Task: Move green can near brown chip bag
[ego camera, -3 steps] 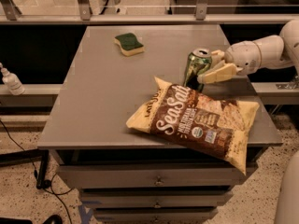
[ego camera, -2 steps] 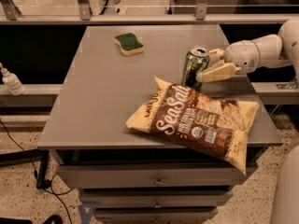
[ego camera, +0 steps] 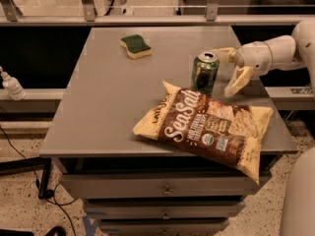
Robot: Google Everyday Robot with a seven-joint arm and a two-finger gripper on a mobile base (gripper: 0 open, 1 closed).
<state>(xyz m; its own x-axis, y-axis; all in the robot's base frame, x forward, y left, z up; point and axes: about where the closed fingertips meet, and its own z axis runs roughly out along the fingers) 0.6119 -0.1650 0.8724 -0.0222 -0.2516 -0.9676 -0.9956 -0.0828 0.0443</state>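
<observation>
The green can [ego camera: 204, 73] stands upright on the grey table [ego camera: 98, 107], just behind the upper edge of the brown chip bag [ego camera: 206, 127], touching or nearly touching it. The bag lies flat at the table's front right, with its lower corner hanging over the front edge. My gripper [ego camera: 222, 73] is just to the right of the can. It is open, with one pale finger [ego camera: 225, 52] behind the can's top and the other finger [ego camera: 237, 81] off to the right, clear of the can. It holds nothing.
A yellow sponge with a green top [ego camera: 136, 45] lies at the back of the table. A small white bottle [ego camera: 11, 85] stands on a ledge at the left. Drawers sit under the table's front. A rail and glass run behind the table.
The gripper has opened, letting go of the can. The can stays upright in the same spot by the bag.
</observation>
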